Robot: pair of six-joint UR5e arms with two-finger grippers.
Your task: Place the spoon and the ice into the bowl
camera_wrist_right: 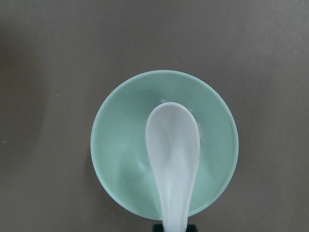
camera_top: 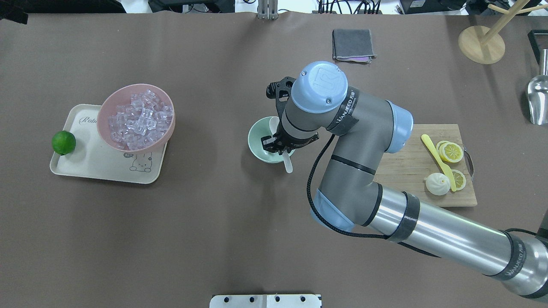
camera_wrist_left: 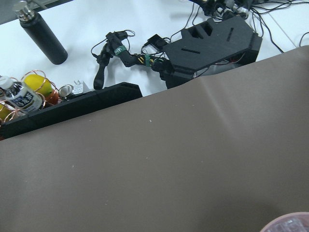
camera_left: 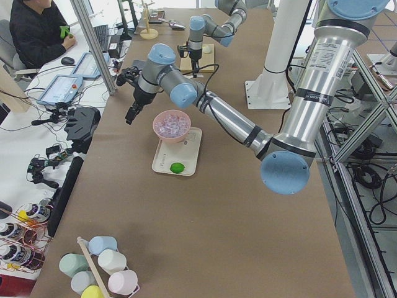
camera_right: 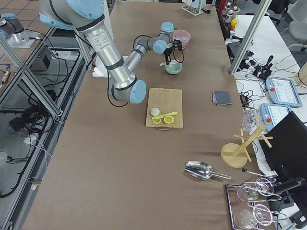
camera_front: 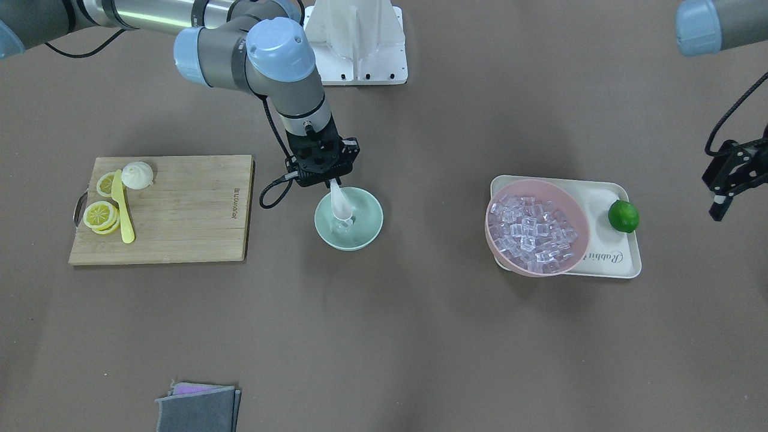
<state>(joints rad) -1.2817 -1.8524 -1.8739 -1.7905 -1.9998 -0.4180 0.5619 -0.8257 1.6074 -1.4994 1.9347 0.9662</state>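
Note:
The small mint-green bowl (camera_front: 367,227) stands mid-table. My right gripper (camera_front: 332,182) hangs right over its rim, shut on the handle of the white spoon (camera_front: 341,203). In the right wrist view the spoon's scoop (camera_wrist_right: 174,145) lies over the middle of the bowl (camera_wrist_right: 116,145). In the overhead view the handle end (camera_top: 288,165) sticks out past the bowl's rim (camera_top: 256,139). The ice (camera_front: 531,234), a heap of clear cubes, fills the pink bowl (camera_front: 577,210). My left gripper (camera_front: 722,203) hovers beside the tray, apart from the ice, open and empty.
The pink bowl sits on a cream tray (camera_front: 624,259) with a green lime (camera_front: 623,216). A wooden cutting board (camera_front: 186,210) holds a yellow knife (camera_front: 125,213), lemon slices and a white bun. A folded grey cloth (camera_front: 198,408) lies at the table edge.

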